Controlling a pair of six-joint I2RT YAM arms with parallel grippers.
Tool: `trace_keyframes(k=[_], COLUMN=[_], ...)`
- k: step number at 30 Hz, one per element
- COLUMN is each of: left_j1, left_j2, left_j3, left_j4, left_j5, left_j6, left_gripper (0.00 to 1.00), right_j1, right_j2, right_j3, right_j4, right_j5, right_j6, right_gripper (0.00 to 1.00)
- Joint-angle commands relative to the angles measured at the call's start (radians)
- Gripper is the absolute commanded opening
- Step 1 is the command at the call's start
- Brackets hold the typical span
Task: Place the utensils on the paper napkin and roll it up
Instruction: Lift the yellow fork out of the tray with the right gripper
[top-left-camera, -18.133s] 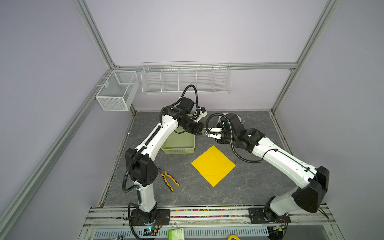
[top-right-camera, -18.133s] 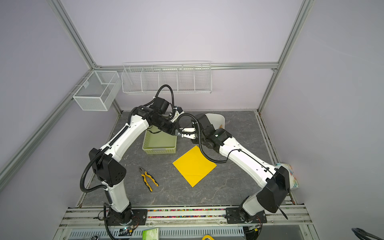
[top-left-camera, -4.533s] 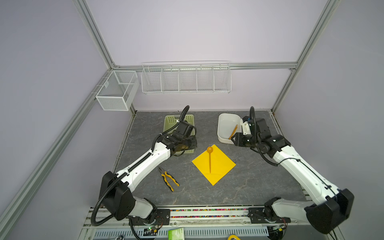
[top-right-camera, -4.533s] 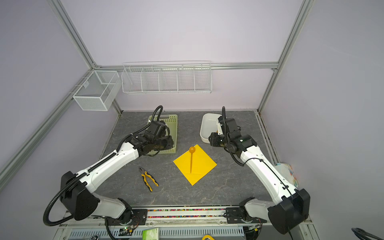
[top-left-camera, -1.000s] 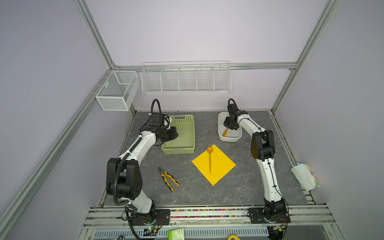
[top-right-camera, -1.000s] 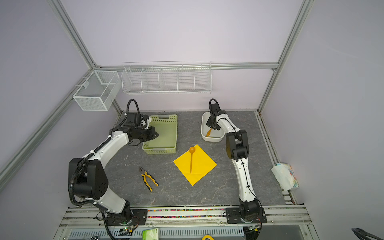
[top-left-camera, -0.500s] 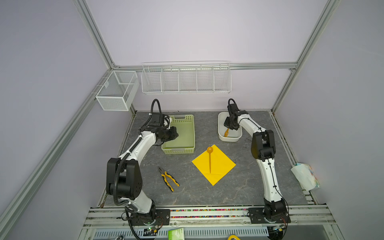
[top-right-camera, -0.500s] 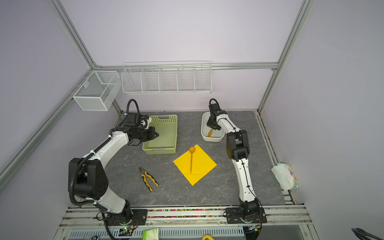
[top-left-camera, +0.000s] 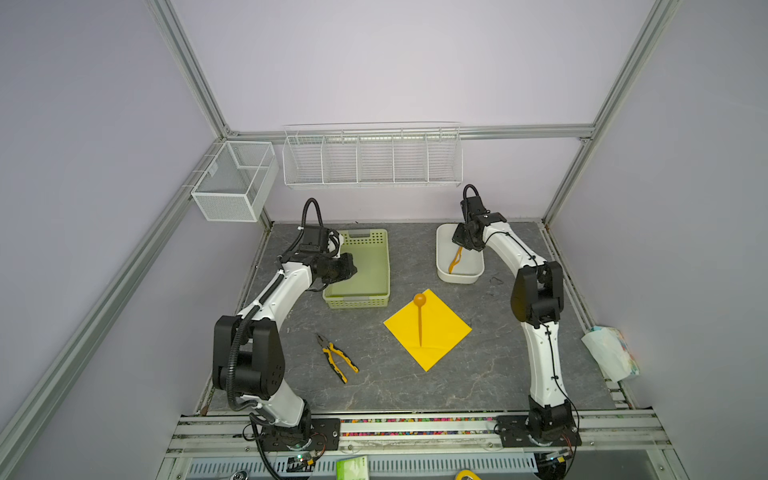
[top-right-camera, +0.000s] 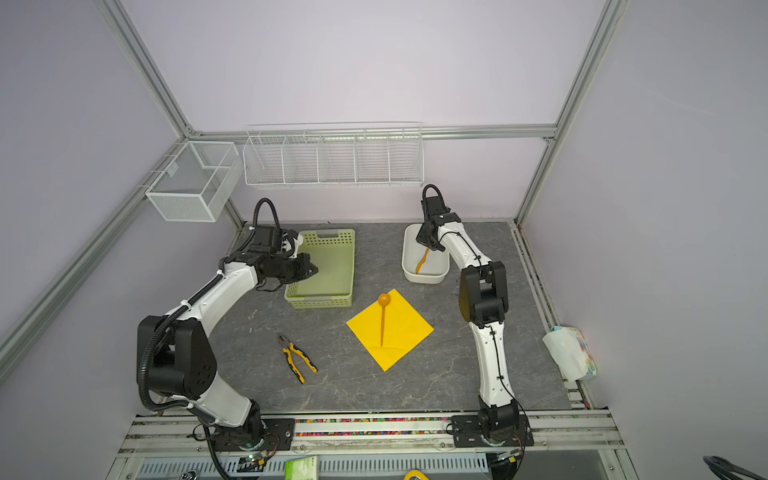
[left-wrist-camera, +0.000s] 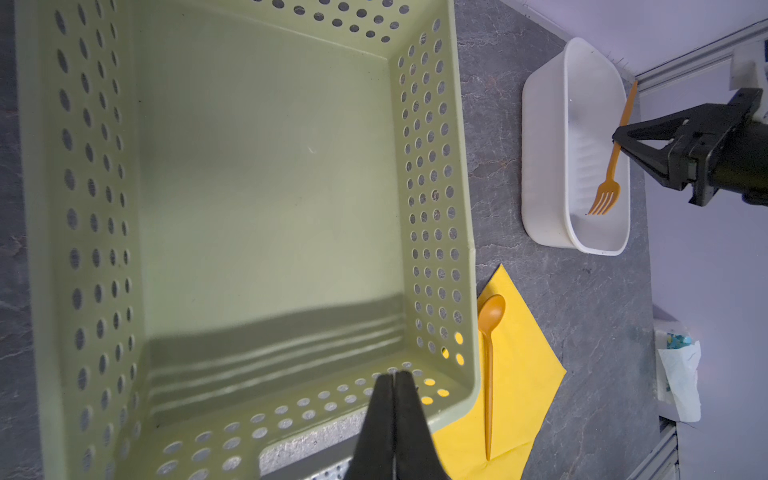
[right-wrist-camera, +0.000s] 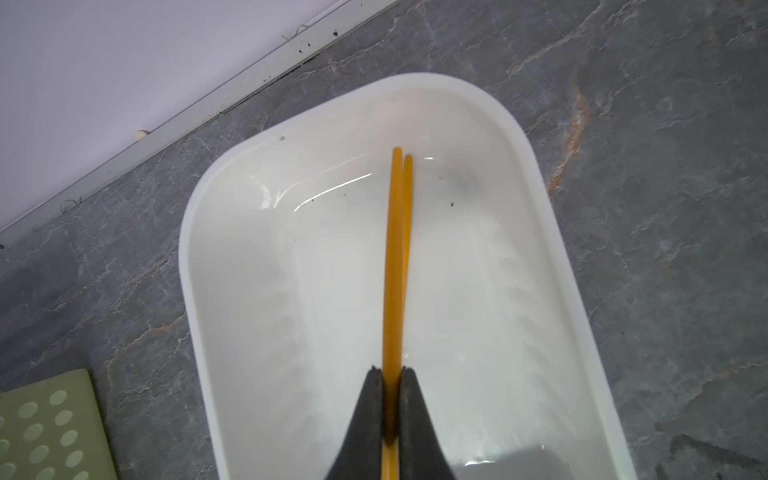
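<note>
The yellow paper napkin (top-left-camera: 440, 332) lies flat as a diamond mid-table. An orange spoon (top-left-camera: 420, 318) rests on it, bowl at the far corner and handle along the diagonal. The second utensil, an orange fork (left-wrist-camera: 611, 174), leans inside a white tub (top-left-camera: 461, 276) at the back right. My right gripper (right-wrist-camera: 390, 374) is shut on the fork's handle (right-wrist-camera: 394, 257), seen in a top view as right gripper (top-right-camera: 428, 245). My left gripper (left-wrist-camera: 392, 376) is shut and empty, hovering over the green basket's near wall, also shown as left gripper (top-left-camera: 353, 268).
A pale green perforated basket (top-left-camera: 357, 300) stands left of the napkin's far corner. Yellow-and-black pliers (top-left-camera: 337, 361) lie front left. Two white wire baskets (top-left-camera: 374, 158) (top-left-camera: 232, 187) hang on the back and left walls. A crumpled white bag (top-left-camera: 609, 351) sits at the right edge.
Over the last second the left arm holds still, the right gripper shifting back with the fork in the tub. Since 4.5 s ago the right arm reached into the tub and the left drew back.
</note>
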Motion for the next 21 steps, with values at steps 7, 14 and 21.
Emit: trace_keyframes(k=[7, 14, 21], left_j1=[0.006, 0.007, 0.006], left_j2=[0.017, 0.009, -0.008], left_j3=[-0.013, -0.013, -0.015], left_j4=[0.017, 0.019, 0.022], left_j5=[0.023, 0.036, 0.055], left_j6=[-0.008, 0.0, 0.001], left_gripper=[0.04, 0.04, 0.04], right_j1=[-0.003, 0.0, 0.009], right_j2=[-0.035, -0.176, -0.332], right_j3=[-0.045, -0.229, -0.404], right_j4=[0.015, 0.224, 0.373], right_j5=[-0.028, -0.178, -0.427], right_j6=[-0.051, -0.176, -0.46], right_gripper=[0.08, 0.07, 0.07])
